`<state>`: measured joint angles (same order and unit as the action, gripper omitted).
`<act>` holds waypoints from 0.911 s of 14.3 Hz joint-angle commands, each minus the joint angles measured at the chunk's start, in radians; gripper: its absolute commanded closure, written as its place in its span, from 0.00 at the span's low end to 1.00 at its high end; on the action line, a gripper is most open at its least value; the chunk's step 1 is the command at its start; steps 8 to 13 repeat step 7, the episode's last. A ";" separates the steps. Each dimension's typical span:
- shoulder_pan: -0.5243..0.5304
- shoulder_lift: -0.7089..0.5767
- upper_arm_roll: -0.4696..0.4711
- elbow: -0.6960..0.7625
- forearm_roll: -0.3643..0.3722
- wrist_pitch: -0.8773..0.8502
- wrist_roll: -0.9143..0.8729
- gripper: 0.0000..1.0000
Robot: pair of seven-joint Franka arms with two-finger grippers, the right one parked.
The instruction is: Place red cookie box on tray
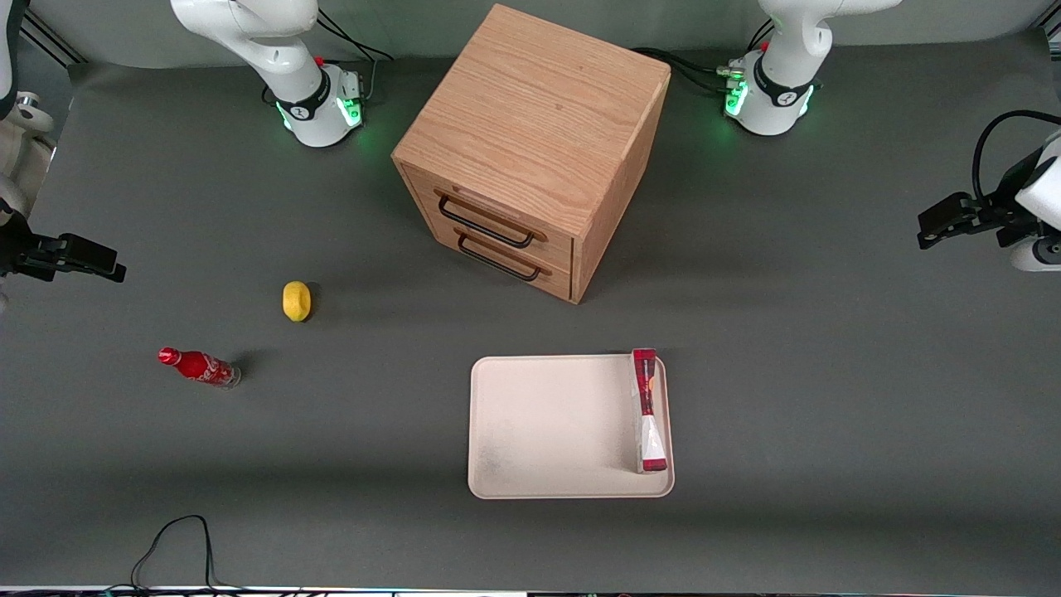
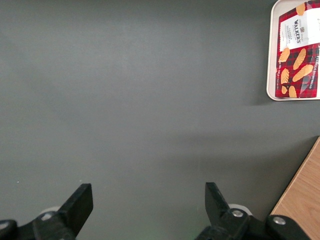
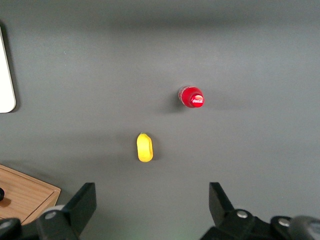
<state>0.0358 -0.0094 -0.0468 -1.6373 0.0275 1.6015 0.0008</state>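
The red cookie box (image 1: 648,410) stands on its narrow edge on the cream-white tray (image 1: 547,423), along the tray's rim nearest the working arm's end of the table. The left wrist view shows the box's (image 2: 299,55) red tartan face with cookie pictures, inside the tray's rim (image 2: 270,60). My left gripper (image 1: 927,230) hangs well away from the tray, over bare grey table toward the working arm's end. It is open (image 2: 147,200), with nothing between its fingers.
A wooden drawer cabinet (image 1: 530,149) with two closed drawers stands farther from the front camera than the tray. A yellow lemon (image 1: 297,300) and a small red soda bottle (image 1: 199,366) lie toward the parked arm's end. A black cable (image 1: 174,547) loops at the table's near edge.
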 commanded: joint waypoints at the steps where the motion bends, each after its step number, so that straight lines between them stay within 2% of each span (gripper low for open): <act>1: -0.014 0.003 0.016 0.020 -0.040 -0.029 0.027 0.00; 13: -0.016 0.003 0.018 0.019 -0.038 -0.038 0.028 0.00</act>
